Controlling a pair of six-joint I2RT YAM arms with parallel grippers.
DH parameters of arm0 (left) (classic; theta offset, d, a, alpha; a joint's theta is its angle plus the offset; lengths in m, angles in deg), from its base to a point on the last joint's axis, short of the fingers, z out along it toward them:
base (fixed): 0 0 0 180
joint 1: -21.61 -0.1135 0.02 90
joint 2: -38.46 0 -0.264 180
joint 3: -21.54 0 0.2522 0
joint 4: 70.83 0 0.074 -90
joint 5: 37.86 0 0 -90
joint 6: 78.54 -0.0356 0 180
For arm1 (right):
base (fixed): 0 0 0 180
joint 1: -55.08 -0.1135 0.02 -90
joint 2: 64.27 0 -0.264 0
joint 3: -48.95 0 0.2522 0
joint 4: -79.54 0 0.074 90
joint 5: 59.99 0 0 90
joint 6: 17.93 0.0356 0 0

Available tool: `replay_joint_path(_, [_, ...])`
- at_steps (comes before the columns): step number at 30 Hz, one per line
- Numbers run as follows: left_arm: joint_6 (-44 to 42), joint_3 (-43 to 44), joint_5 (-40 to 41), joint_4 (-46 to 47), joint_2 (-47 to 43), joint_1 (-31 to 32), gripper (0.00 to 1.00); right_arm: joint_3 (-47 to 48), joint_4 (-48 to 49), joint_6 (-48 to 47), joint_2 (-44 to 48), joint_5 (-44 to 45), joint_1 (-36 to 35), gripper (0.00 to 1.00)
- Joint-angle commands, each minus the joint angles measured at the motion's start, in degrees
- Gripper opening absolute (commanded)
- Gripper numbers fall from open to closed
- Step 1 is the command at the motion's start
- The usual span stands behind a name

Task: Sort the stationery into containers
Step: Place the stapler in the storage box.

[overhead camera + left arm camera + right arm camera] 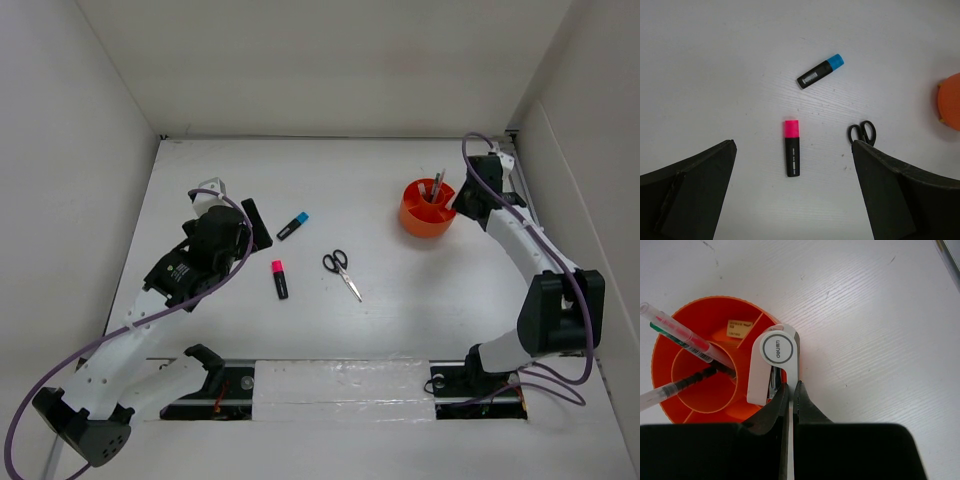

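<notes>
Left wrist view: orange tub point(951, 101) cut by right edge; scissors point(862, 133) show handles only, blades hidden behind left gripper finger point(890, 195). Top view: tub contents indistinct.

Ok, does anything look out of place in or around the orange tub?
Only one thing: a white plastic stapler-like piece sticks out over the rim of the round orange plastic tub instead of sitting inside a compartment. Nothing looks spilled or damaged.
</notes>
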Motion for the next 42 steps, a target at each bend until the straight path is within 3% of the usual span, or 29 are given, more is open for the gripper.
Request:
replay_joint_path(1, [-0.7, -0.2, 0.1, 1.2, -1.0, 0.0, 1.0, 2.6, 0.6, -0.8, -0.3, 2.5, -1.2, 0.0])
replay_joint_path(25, [-0.7, -0.2, -0.5, 1.2, -1.0, 0.0, 1.0, 3.1, -0.5, -1.4, -1.1, 6.0, -2.8, 0.0])
replay_joint_path(42, [-0.7, -0.2, -0.5, 1.2, -1.0, 0.0, 1.0, 2.4, -0.3, -1.4, 3.4, 2.2, -2.8, 0.0])
